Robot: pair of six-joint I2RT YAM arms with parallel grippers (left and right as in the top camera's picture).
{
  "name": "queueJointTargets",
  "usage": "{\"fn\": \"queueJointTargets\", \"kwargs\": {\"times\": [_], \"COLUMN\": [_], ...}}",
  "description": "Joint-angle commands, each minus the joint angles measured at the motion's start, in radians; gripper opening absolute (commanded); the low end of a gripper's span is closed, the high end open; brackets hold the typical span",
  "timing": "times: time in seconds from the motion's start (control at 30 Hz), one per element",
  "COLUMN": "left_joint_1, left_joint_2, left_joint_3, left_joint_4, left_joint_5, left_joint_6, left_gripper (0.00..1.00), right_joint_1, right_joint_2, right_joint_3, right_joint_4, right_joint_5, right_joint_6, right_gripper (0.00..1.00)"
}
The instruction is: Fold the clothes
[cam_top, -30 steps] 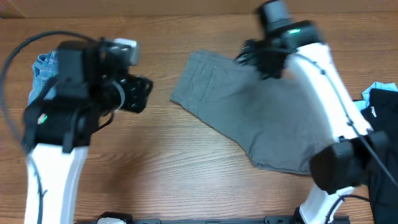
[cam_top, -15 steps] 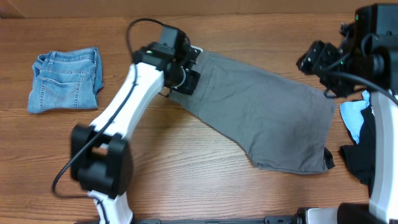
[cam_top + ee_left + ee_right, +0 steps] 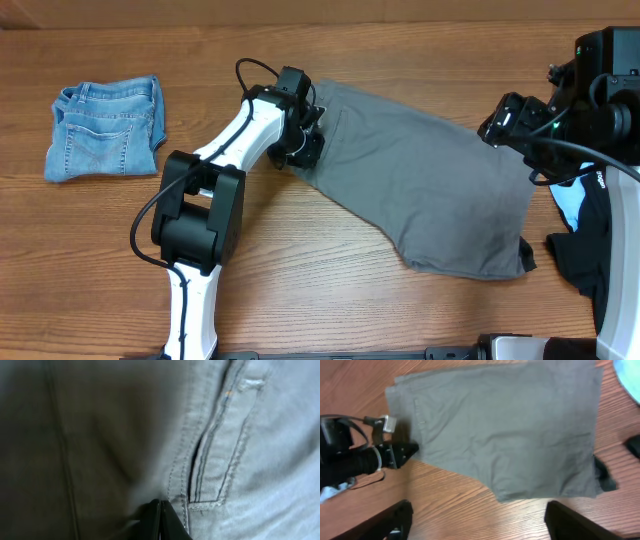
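Observation:
The clothes, a large pair of grey shorts (image 3: 420, 185), lie spread flat across the middle of the table; the right wrist view shows them whole (image 3: 505, 425). My left gripper (image 3: 305, 142) sits at their upper left corner. In the left wrist view its jaws (image 3: 160, 512) are pressed together on the grey fabric (image 3: 250, 460), right beside a pocket's stitched corner. My right gripper (image 3: 510, 118) hovers high off the shorts' upper right side. Its two fingers (image 3: 395, 520) stand wide apart with nothing between them.
Folded blue denim shorts (image 3: 105, 125) lie at the far left. A black garment (image 3: 580, 245) and a light-blue one (image 3: 565, 195) lie heaped at the right edge, close to the grey shorts' right hem. A dark scrap (image 3: 527, 252) pokes out at their lower right corner.
My left arm swung in from the left to the shorts' upper left corner and its jaws closed there. My right gripper pulled off the shorts to the right and opened wider.

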Motion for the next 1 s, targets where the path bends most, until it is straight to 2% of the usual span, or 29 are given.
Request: {"fn": "queueJointTargets", "kwargs": {"times": [0.0,0.17,0.33,0.47,0.7,0.9,0.97], "left_joint_1": [0.134,0.317,0.422,0.429,0.401,0.386,0.383], "left_joint_2": [0.08,0.074,0.008,-0.082,-0.284,-0.439,-0.464], "left_joint_3": [-0.032,-0.032,-0.032,-0.032,-0.032,-0.032,-0.032], "left_joint_4": [-0.077,-0.161,-0.216,-0.209,-0.2,-0.204,-0.205], "left_joint_5": [-0.286,-0.319,-0.29,-0.166,-0.106,-0.038,-0.021], "left_joint_6": [-0.13,-0.133,-0.072,-0.006,0.047,0.067,0.066], "left_gripper": [0.04,0.04,0.04,0.04,0.05,0.11,0.13], "right_joint_1": [0.001,0.001,0.003,0.023,0.107,0.154,0.154], "right_joint_2": [-0.011,-0.009,-0.008,-0.008,-0.008,-0.008,-0.008], "right_joint_3": [0.012,-0.045,-0.244,-0.436,-0.779,-0.946,-0.97], "right_joint_4": [0.003,0.058,0.203,0.321,0.554,0.666,0.692], "right_joint_5": [0.053,0.06,0.051,0.013,-0.118,-0.162,-0.183], "right_joint_6": [-0.006,-0.006,-0.006,-0.007,-0.066,-0.101,-0.109], "right_gripper": [0.91,0.91,0.9,0.86,0.86,0.65,0.65]}}
